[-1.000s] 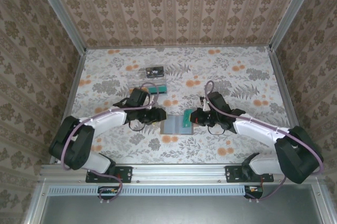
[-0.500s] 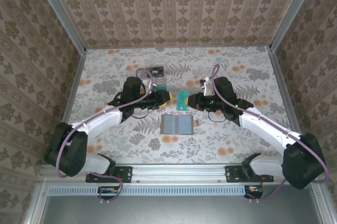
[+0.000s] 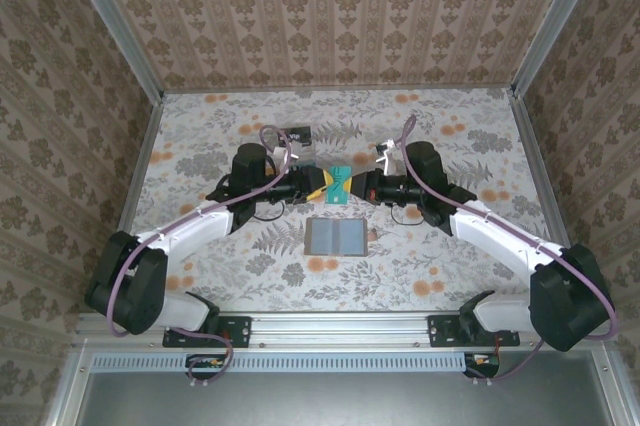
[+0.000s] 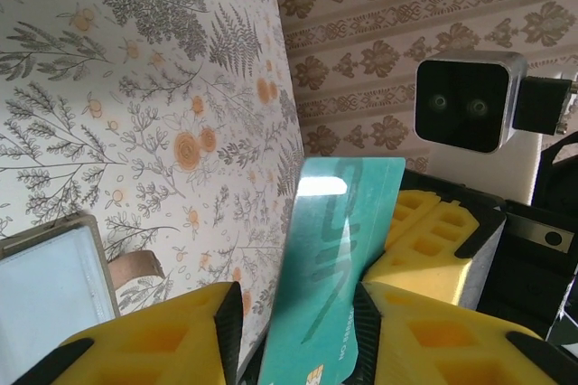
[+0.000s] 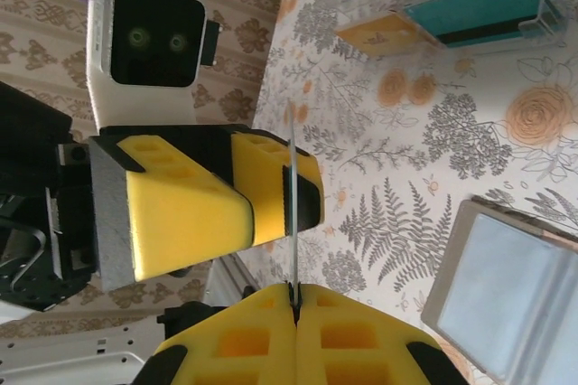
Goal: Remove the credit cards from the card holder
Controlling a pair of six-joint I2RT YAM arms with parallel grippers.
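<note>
Where the two arms meet above the middle of the counter (image 3: 450,146), the top external view shows a teal credit card (image 3: 339,184) raised between the left gripper (image 3: 322,184) and the right gripper (image 3: 357,186). The card holder (image 3: 338,237) lies open and flat on the counter just nearer the arm bases. It is apart from both grippers, with its grey-blue inside facing up.

From the left wrist, the teal credit card (image 4: 334,258) stands between the left gripper's (image 4: 293,317) yellow jaws. The jaw on the right of the picture lies against the card. A sliver of flowered counter shows between the card and the other jaw, so they do not grasp it yet. Behind, the right gripper's yellow jaws sit against the card's far part. A corner of the card holder (image 4: 50,286) shows at lower left.

From the right wrist, the right gripper's (image 5: 294,299) jaws are clenched on the teal credit card (image 5: 292,177), seen edge-on as a thin line rising from between them. The left gripper's jaws flank its upper part. Beyond, on the counter, a clear tray (image 5: 540,7) holds a yellow-orange card (image 5: 386,37) and a second teal card (image 5: 474,7). The open card holder (image 5: 510,281) lies at lower right.
</note>
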